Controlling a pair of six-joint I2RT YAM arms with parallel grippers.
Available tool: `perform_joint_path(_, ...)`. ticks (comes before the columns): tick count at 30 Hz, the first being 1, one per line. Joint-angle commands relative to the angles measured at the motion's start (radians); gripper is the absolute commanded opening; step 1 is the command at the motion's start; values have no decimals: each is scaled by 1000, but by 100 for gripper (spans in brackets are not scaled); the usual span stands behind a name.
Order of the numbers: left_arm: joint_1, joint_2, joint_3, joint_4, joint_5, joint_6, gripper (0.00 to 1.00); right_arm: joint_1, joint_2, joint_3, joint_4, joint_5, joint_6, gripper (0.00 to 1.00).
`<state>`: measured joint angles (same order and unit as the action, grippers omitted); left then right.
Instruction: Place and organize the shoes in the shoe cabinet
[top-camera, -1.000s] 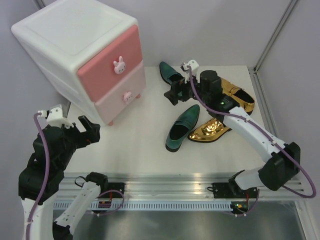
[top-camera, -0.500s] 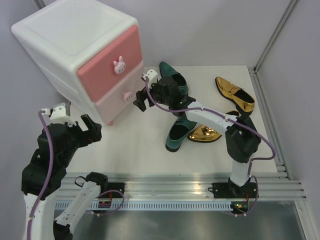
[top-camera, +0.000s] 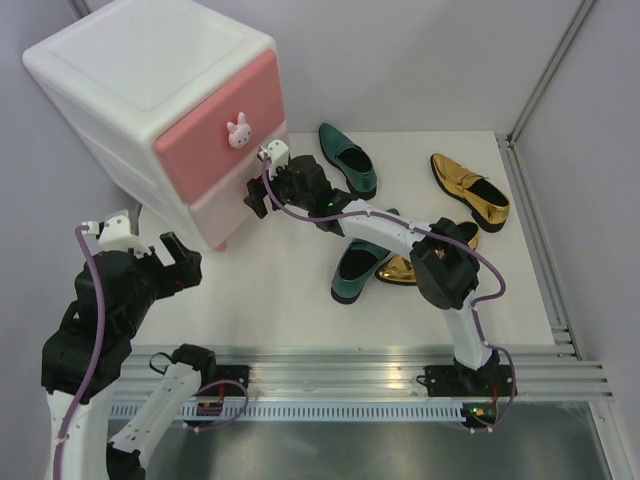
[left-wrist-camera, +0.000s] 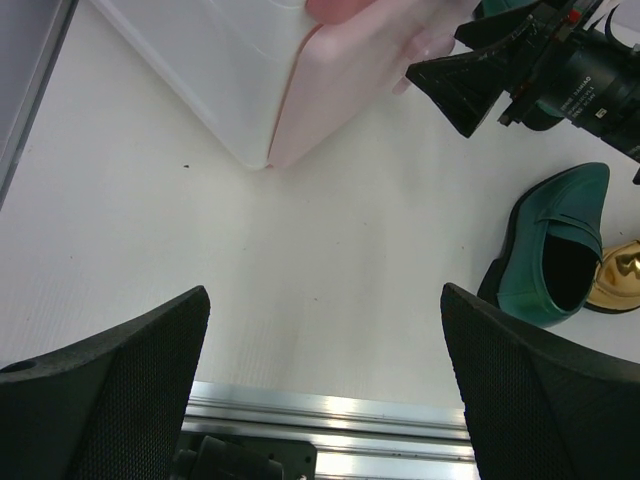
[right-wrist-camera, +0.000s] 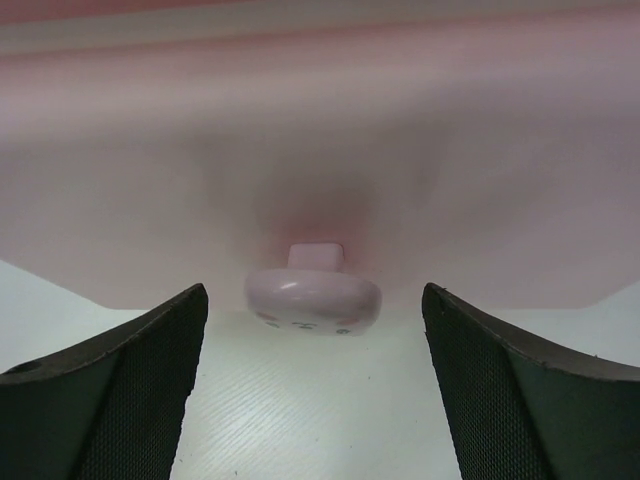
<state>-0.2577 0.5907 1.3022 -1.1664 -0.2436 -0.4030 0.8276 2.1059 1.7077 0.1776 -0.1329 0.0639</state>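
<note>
Top external view: one white shoe cabinet (top-camera: 150, 90) with two pink drawers stands far left on the table (top-camera: 300, 310). Four loafers lie to its right: two green shoes (top-camera: 347, 158) (top-camera: 352, 272) and two gold shoes (top-camera: 470, 190) (top-camera: 398, 268). The right arm stretches leftward, and the right gripper (top-camera: 256, 198) is spread wide on either side of the lower knob (right-wrist-camera: 313, 300), not touching it. The left gripper (left-wrist-camera: 325, 300) hovers near the table's front edge, jaws apart and empty.

Even, bright light casts only soft shadows on the white surface (top-camera: 300, 290), glare glints off a gold loafer (top-camera: 470, 190), and the pink drawer front (right-wrist-camera: 320, 150) just ahead of the right end effector (right-wrist-camera: 312, 380) is out of focus.
</note>
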Motion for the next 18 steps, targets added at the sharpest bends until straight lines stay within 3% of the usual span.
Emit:
perform_joint_path(1,-3,-15,2,-15,-36,-31,100,5,32,90,16,-5,11,91)
perform_joint_path(11,-3,-29,2,-35,-42,-39,100,5,97,135,-6,-16,24,77)
perform_joint_path(17,-3,-31,5,-44,-46,-34,100,5,105,138,-20,-16,5,59)
perform_joint_path(18,-3,-34,3,-42,-48,-36,100,5,103,136,-26,-14,4,52)
